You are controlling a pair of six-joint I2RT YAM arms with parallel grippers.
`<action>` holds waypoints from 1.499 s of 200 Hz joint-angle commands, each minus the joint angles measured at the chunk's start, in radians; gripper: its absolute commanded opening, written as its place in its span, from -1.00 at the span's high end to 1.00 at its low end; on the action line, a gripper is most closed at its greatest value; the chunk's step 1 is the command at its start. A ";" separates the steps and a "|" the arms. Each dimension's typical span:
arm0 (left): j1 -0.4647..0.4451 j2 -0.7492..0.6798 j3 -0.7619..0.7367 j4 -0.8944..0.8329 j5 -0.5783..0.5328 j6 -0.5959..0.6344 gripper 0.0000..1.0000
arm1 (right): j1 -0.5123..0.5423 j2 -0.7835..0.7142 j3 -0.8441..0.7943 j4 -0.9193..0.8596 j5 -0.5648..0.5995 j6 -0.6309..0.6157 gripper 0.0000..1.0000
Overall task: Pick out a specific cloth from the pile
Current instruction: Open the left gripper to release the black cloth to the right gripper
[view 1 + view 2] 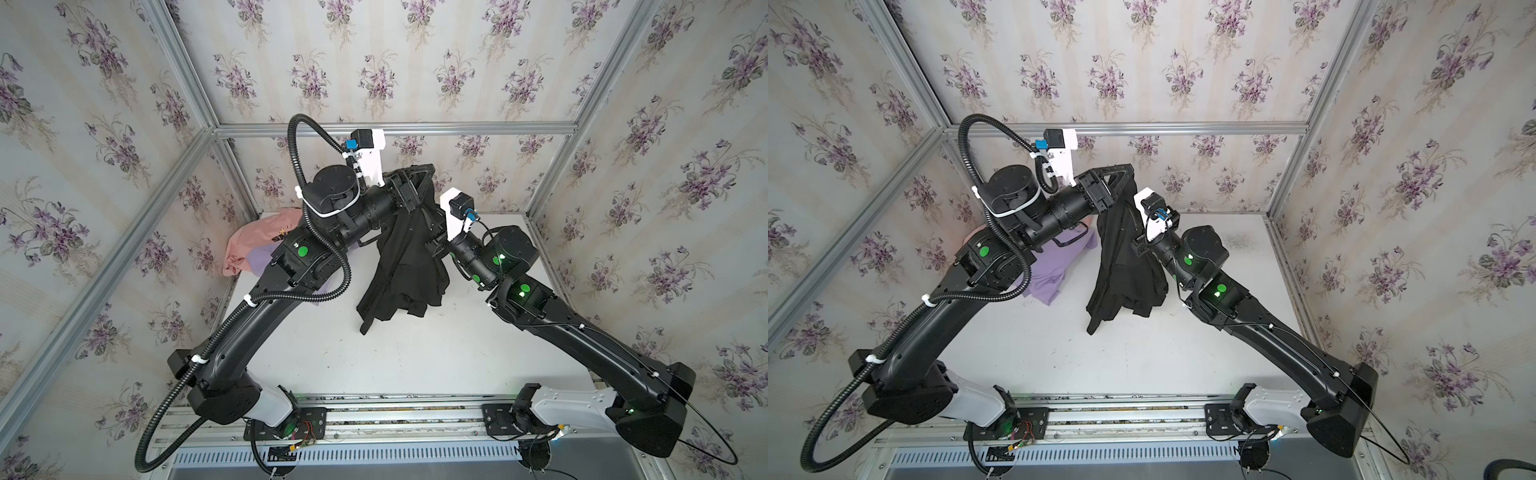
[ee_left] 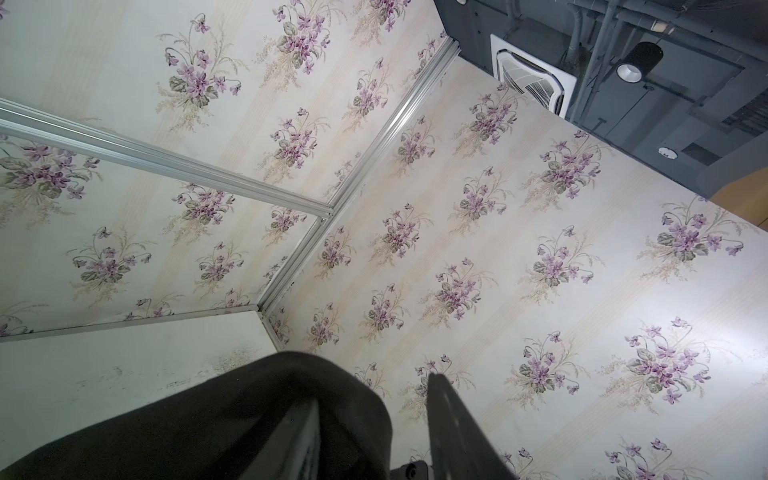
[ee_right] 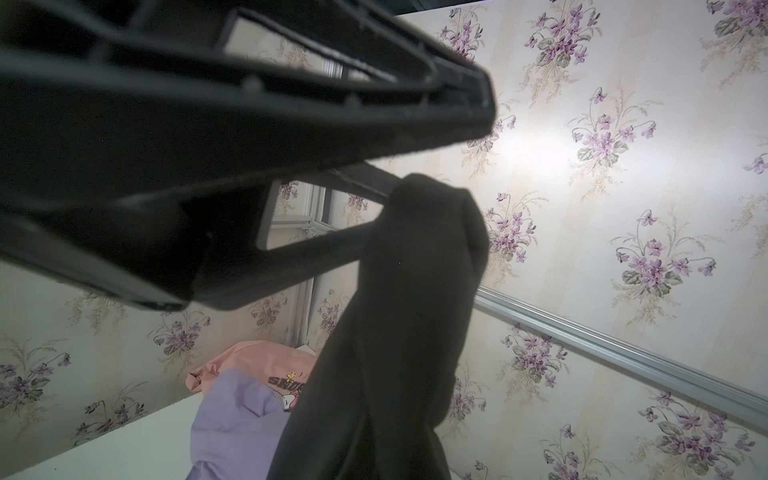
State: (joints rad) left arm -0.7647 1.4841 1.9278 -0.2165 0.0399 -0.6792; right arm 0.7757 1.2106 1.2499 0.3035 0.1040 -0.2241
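The black cloth [image 1: 399,266] [image 1: 1125,266] hangs above the table, lifted clear of the pile. Its top fold is draped over one finger of my raised left gripper [image 1: 430,172] [image 1: 1129,168] [image 2: 374,384], whose jaws stand open; the other finger [image 2: 449,424] is bare. Lower down, my right gripper [image 1: 434,245] [image 1: 1138,245] [image 3: 374,457] is shut on the cloth's side, its fingertips buried in black fabric [image 3: 395,332]. The pile lies at the back left: a salmon-pink shirt [image 1: 253,241] [image 3: 253,361] and a lilac garment [image 1: 1054,270] [image 3: 237,419].
The white table [image 1: 415,353] is boxed in by floral walls with aluminium frame bars [image 1: 395,129] on three sides. The left arm's forearm [image 1: 303,257] hangs over the pile. The cloth's lower end [image 1: 368,324] touches the table near the middle.
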 commanded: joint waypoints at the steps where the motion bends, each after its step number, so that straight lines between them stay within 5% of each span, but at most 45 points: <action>1: 0.002 -0.023 -0.010 0.063 -0.034 0.056 -0.15 | -0.015 -0.009 0.017 0.014 -0.017 0.018 1.00; 60: 0.020 -0.090 -0.071 0.074 -0.074 0.137 -0.98 | -0.095 -0.038 -0.016 -0.010 -0.076 0.067 1.00; 167: 0.078 -0.214 -0.255 0.068 -0.100 0.150 -0.99 | -0.148 -0.080 -0.125 -0.031 -0.139 0.092 1.00; 300: 0.105 -0.236 -0.311 0.065 -0.100 0.151 -0.99 | -0.139 -0.084 -0.240 -0.029 -0.224 0.187 1.00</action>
State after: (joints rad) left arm -0.6628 1.2491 1.6184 -0.1738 -0.0547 -0.5331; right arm 0.6315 1.1213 1.0161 0.2127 -0.0944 -0.0689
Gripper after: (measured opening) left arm 0.994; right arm 0.074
